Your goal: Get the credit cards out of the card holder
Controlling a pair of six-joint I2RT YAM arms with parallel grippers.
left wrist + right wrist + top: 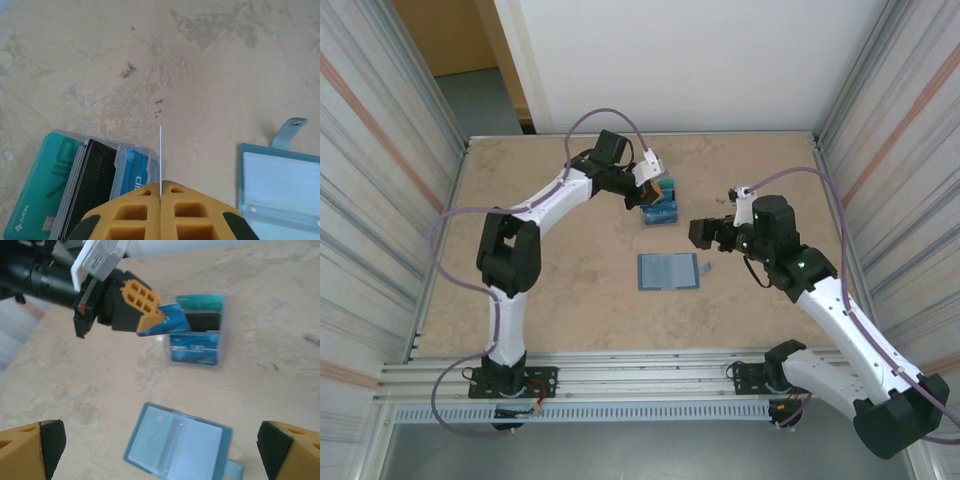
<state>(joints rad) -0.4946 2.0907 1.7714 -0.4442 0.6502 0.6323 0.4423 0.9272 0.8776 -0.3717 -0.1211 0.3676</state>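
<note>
While one card hangs in the left pincer, the holder lies open

As the card holder lies spread flat on the table with its pale inner faces up, its small strap tab sticks out from the right-hand edge. Beyond the holder's far edge, away from the arm bases and a little apart from it, sits a fanned pile of credit cards. In it a teal card, a black card and a blue-printed card overlap, with a clear plastic rim around them. Above that pile, on the side farthest from the holder, the left pincer has its yellow fingers pressed together on a blue card. This card is tilted, its lower end over the pile; whether it touches the cards beneath cannot be told. In the left wrist view it shows edge-on as a thin line. Near the holder's far right corner and raised above it, the right pincer stands spread wide with nothing between its fingers.
</note>
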